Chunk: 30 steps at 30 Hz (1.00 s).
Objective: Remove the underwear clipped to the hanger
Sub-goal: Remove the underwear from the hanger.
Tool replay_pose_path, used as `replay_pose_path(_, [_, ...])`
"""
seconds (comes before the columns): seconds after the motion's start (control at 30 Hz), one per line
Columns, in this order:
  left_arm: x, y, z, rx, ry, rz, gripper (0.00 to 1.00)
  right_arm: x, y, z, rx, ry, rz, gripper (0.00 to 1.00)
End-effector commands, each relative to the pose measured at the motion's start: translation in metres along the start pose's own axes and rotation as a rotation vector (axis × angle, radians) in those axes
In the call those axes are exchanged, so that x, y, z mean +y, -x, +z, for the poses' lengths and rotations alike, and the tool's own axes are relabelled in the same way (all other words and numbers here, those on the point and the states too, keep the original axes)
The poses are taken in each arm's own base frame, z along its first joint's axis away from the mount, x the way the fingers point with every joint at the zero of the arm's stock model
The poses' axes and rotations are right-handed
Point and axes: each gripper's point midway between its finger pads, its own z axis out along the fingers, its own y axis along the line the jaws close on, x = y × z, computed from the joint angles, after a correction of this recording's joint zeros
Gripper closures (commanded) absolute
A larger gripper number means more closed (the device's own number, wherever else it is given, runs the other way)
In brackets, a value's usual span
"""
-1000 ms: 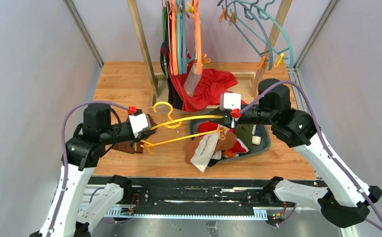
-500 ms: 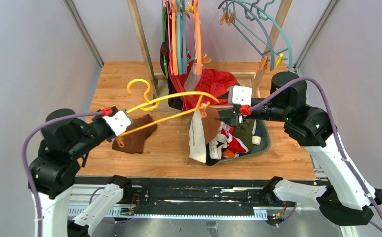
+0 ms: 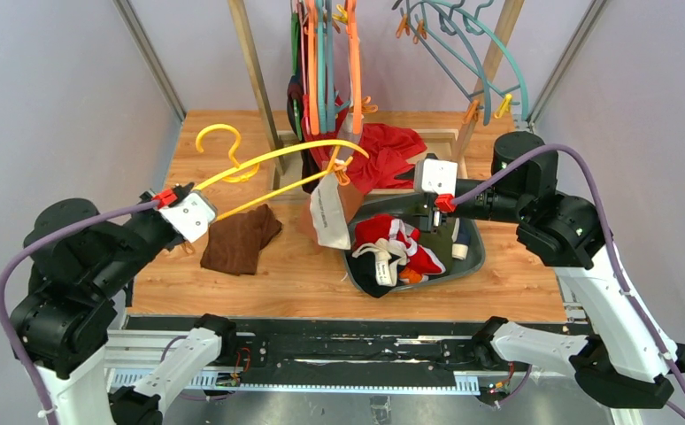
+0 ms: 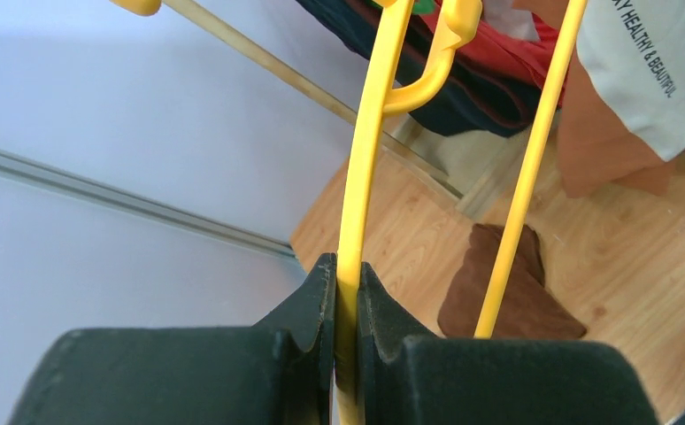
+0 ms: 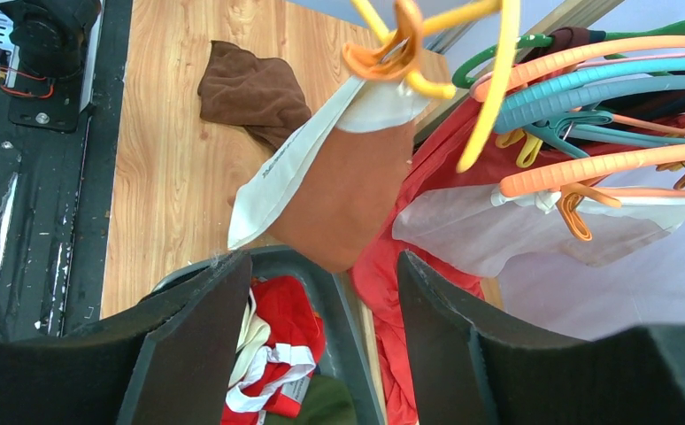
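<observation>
One pair of brown briefs with a white waistband (image 3: 332, 211) hangs from the far end of a yellow hanger (image 3: 277, 158), pinched at the waistband by an orange clip (image 5: 383, 57). It dangles in the air above the table (image 3: 224, 133), just beside the left edge of a dark grey tray (image 3: 479, 243).

The left fingers (image 4: 317, 297) are closed tight on the upper yellow bar near the hanger's near end, with no gap showing on either side of the bar. They hold the hanger raised and slanting up and away from the left arm, its hook pointing toward the back left. The lower bar runs free beside them.

The right fingers (image 5: 202, 310) stand wide apart with nothing between them. They sit over the tray, level with the hanging briefs and just to their right, not touching them.

Inside the tray lies a heap of small garments: red briefs with white trim (image 3: 383, 232) on top and a black piece (image 3: 367, 280) at the near edge.

A plain brown cloth (image 3: 237, 243) lies crumpled on the table under the hanger. A large red cloth (image 3: 383, 149) drapes at the foot of the wooden rack, where orange and teal hangers (image 3: 330, 62) hang.
</observation>
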Motion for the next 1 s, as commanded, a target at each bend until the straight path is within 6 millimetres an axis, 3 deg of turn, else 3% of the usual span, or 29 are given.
replay_pose_path(0.0, [-0.024, -0.013, 0.019, 0.033, -0.122, -0.014, 1.0, 0.0, -0.004, 0.001, 0.011, 0.005, -0.018, 0.37])
replay_pose_path(0.2, [-0.066, -0.037, 0.045, 0.08, -0.282, -0.09, 1.0, 0.01, -0.017, 0.018, 0.036, 0.071, -0.027, 0.38])
replay_pose_path(0.37, [-0.093, -0.04, 0.05, 0.06, -0.383, -0.148, 1.0, 0.031, -0.036, 0.036, 0.081, 0.163, -0.095, 0.4])
replay_pose_path(0.63, [-0.11, -0.043, 0.054, 0.054, -0.451, -0.187, 1.0, 0.059, -0.057, 0.049, 0.155, 0.274, -0.173, 0.4])
replay_pose_path(0.97, [-0.119, -0.048, 0.057, 0.059, -0.486, -0.187, 1.0, 0.059, -0.066, 0.06, 0.2, 0.268, -0.209, 0.42])
